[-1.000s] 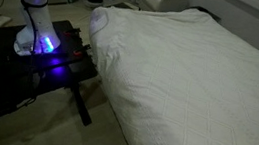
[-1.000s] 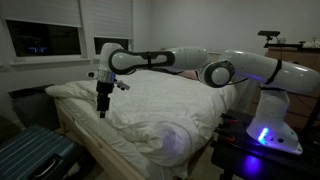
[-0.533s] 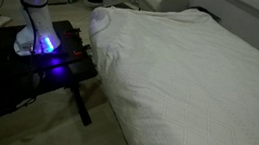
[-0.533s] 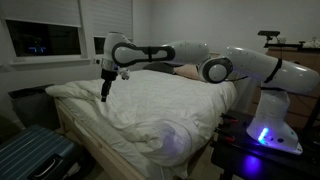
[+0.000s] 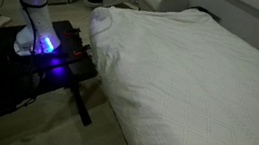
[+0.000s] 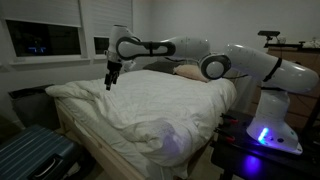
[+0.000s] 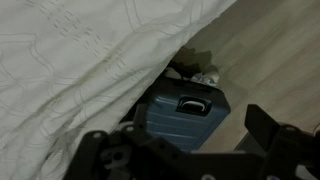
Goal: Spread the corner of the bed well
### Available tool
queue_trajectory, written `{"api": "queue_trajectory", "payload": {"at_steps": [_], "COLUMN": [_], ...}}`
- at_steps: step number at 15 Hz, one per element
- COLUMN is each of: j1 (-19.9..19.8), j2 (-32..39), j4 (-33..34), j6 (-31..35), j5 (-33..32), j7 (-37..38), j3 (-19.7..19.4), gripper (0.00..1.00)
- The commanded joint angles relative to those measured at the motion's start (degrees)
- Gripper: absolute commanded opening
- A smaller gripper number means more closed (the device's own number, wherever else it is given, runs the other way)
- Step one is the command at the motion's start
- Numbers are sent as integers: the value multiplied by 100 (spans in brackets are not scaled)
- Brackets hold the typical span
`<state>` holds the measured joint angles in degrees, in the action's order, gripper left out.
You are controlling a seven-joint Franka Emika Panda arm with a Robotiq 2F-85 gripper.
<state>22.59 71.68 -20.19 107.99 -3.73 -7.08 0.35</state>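
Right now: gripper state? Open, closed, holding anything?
Gripper: open, holding nothing. In the wrist view its fingers are spread wide with nothing between them, and they are not gripping the duvet.

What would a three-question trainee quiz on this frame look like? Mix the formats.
1. True or false: the gripper is shut on the duvet.
2. In the wrist view, what stands on the floor below the duvet's edge? A) a blue suitcase B) a red bucket C) a wooden chair
3. Fill in: the light at the robot base glows ____.

Key: 1 false, the jaws stand apart with nothing between them in the wrist view; 2 A; 3 blue.
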Motion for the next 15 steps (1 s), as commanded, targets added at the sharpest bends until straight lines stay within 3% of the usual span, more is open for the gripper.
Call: {"api": "queue_trajectory", "payload": {"at_steps": [1,15], "j1": [-52,-119], "j2": [-72,-82], "j4": [-93,-101], "j6": [20,-3], "j5": [-30,-17], "j7": [36,47], "j3": [39,65], "gripper": [100,100]}}
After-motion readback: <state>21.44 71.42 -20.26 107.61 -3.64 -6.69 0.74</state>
